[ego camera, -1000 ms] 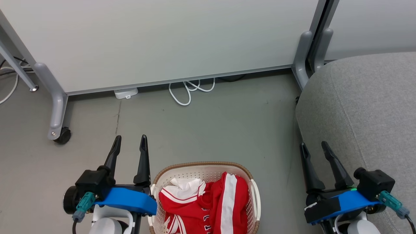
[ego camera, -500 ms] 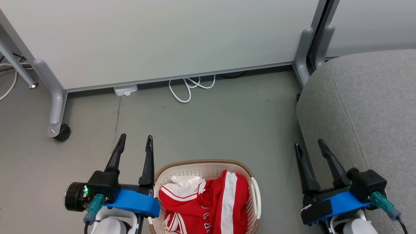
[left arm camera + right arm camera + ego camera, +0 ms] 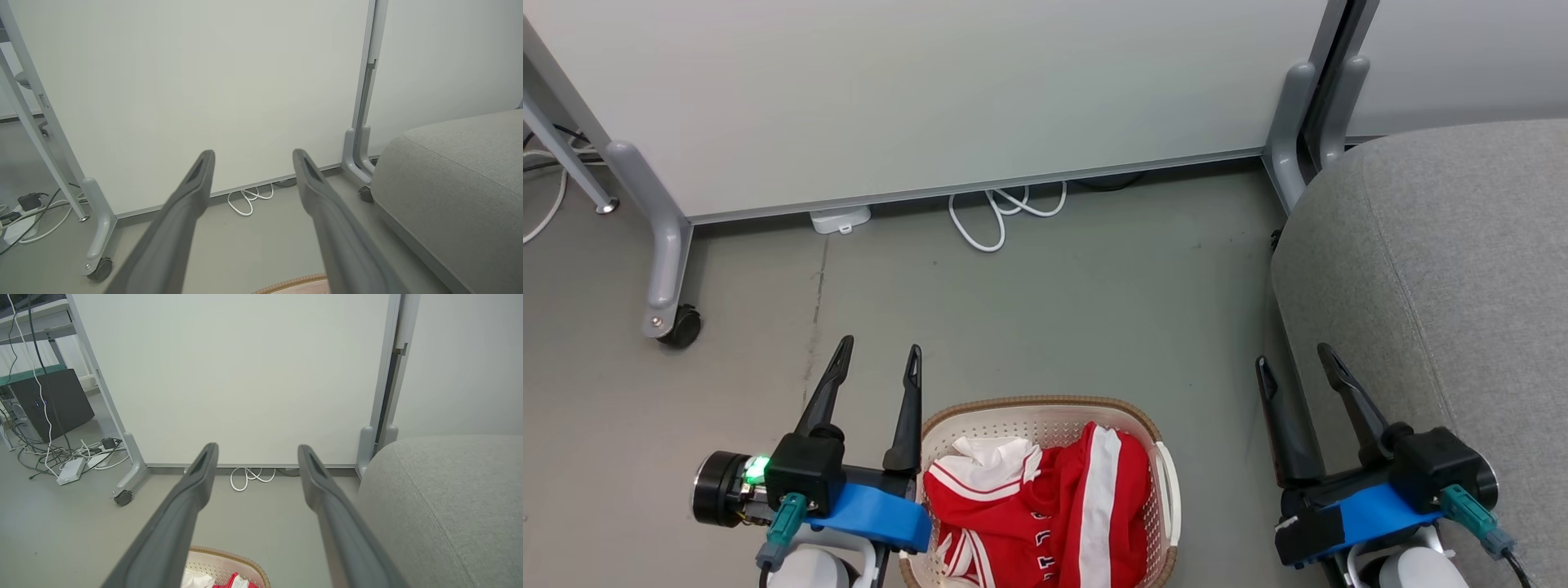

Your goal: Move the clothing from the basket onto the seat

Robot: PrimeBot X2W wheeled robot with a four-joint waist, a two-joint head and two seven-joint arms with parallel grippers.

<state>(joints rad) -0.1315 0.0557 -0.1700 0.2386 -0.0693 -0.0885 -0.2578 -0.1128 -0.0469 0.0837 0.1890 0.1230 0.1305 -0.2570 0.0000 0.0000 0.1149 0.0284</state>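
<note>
Lying heaped in the basket at near centre, the clothing looks soft, light and floppy; its raised red fold beside the white stripe seems the easiest pinch. The left gripper, just left of the basket, and the right gripper, beside the seat, hover with fingers apart, empty.

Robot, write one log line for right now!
clothes: in basket | left claw: open, empty | right claw: open, empty | sofa: right of basket
</note>
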